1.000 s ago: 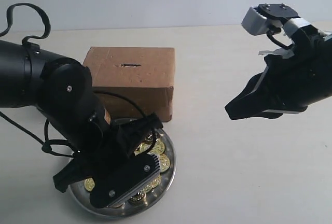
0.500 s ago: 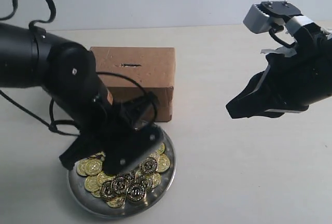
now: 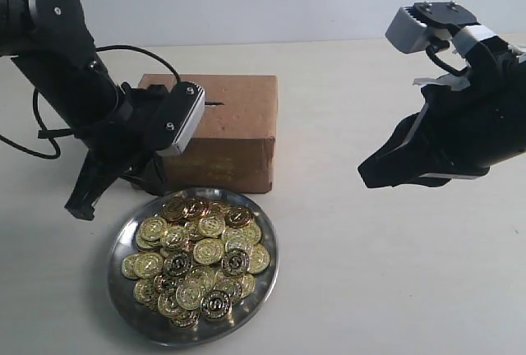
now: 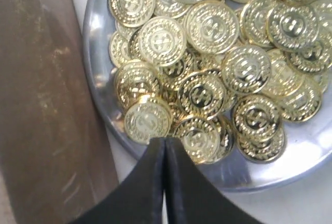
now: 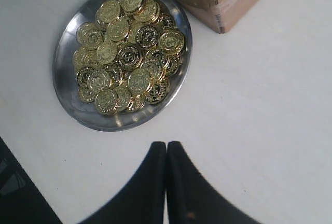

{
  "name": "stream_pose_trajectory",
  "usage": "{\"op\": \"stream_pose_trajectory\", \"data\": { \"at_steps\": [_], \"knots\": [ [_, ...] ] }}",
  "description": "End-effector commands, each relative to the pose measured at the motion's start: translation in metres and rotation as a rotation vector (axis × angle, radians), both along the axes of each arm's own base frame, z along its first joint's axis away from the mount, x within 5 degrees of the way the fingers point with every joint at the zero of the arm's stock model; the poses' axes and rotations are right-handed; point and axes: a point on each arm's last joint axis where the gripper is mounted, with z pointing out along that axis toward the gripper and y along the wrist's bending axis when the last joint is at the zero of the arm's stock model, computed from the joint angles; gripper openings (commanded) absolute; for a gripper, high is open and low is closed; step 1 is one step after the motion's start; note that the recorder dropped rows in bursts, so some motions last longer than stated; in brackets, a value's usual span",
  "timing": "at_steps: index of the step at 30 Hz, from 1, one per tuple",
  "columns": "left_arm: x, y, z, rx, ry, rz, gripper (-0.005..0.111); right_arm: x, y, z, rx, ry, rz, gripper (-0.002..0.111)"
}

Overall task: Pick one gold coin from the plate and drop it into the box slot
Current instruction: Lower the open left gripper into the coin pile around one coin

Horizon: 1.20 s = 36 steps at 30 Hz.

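Left claw (image 4: 165,142) fully together, nothing visible between its tips, by the plate (image 4: 94,42) rim; right claw (image 5: 166,145) likewise together, empty.

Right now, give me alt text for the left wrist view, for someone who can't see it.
The shut left claw hangs over the rim of a silver plate heaped with gold coins. A brown cardboard box lies beside the plate.

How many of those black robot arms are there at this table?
2. The left arm is raised beside the brown box, just behind the plate of coins. The right arm hangs on the far right, well away from both. No others show.
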Motion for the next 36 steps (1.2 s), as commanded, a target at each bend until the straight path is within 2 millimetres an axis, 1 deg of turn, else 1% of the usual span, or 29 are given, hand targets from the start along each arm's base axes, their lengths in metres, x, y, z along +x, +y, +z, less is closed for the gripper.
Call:
{"op": "stream_pose_trajectory", "data": {
  "at_steps": [1, 3, 5, 7, 9, 12, 15, 16, 18, 19, 22, 23, 25, 27, 29, 33, 36],
  "knots": [
    [-0.019, -0.032, 0.006, -0.153, 0.048, -0.167, 0.0, 0.0, 0.0, 0.004, 0.002, -0.025, 0.01, 0.0],
    [-0.034, -0.05, 0.006, -0.158, 0.039, -0.285, 0.0, 0.0, 0.0, 0.004, 0.002, -0.025, 0.01, 0.0],
    [-0.047, -0.061, -0.001, -0.065, 0.006, -0.416, 0.0, 0.0, 0.0, 0.004, 0.002, -0.023, 0.011, 0.0],
    [-0.055, -0.067, -0.01, 0.049, -0.024, -0.517, 0.0, -0.001, 0.0, 0.004, 0.002, -0.022, 0.012, 0.0],
    [-0.06, -0.072, -0.015, 0.084, -0.02, -0.544, 0.0, -0.001, 0.0, 0.004, 0.002, -0.022, 0.012, 0.0],
    [-0.068, -0.08, -0.016, 0.054, 0.006, -0.545, 0.0, -0.001, 0.0, 0.004, 0.002, -0.022, 0.012, 0.0],
    [-0.074, -0.082, -0.016, 0.061, 0.035, -0.563, 0.002, -0.001, 0.0, 0.004, 0.002, -0.019, 0.014, 0.0],
    [-0.074, -0.082, -0.016, 0.058, 0.036, -0.561, 0.005, -0.001, 0.0, 0.004, 0.002, -0.019, 0.014, 0.0],
    [-0.075, -0.082, -0.016, 0.055, 0.039, -0.558, 0.018, -0.001, 0.0, 0.004, 0.002, -0.018, 0.015, 0.0],
    [-0.075, -0.082, -0.016, 0.05, 0.045, -0.55, 0.028, -0.001, 0.0, 0.004, 0.002, -0.018, 0.015, 0.0],
    [-0.077, -0.084, -0.015, 0.029, 0.061, -0.53, 0.066, -0.001, 0.0, 0.004, 0.002, -0.018, 0.015, 0.0],
    [-0.077, -0.084, -0.015, 0.027, 0.062, -0.529, 0.073, -0.001, 0.0, 0.004, 0.002, -0.016, 0.016, 0.0],
    [-0.077, -0.083, -0.016, 0.028, 0.06, -0.527, 0.073, -0.001, 0.0, 0.004, 0.0, -0.017, 0.017, 0.0],
    [-0.08, -0.08, -0.021, 0.037, 0.063, -0.56, 0.064, -0.001, 0.0, 0.004, -0.002, -0.018, 0.018, 0.0],
    [-0.083, -0.076, -0.027, 0.041, 0.063, -0.612, 0.058, -0.001, 0.0, 0.004, -0.002, -0.018, 0.018, 0.0],
    [-0.086, -0.071, -0.036, 0.039, 0.029, -0.619, 0.061, -0.001, 0.0, 0.004, -0.002, -0.016, 0.019, 0.0],
    [-0.087, -0.067, -0.042, 0.038, -0.011, -0.605, 0.061, -0.001, 0.0, 0.004, -0.002, -0.016, 0.019, 0.0]
  ]
}}
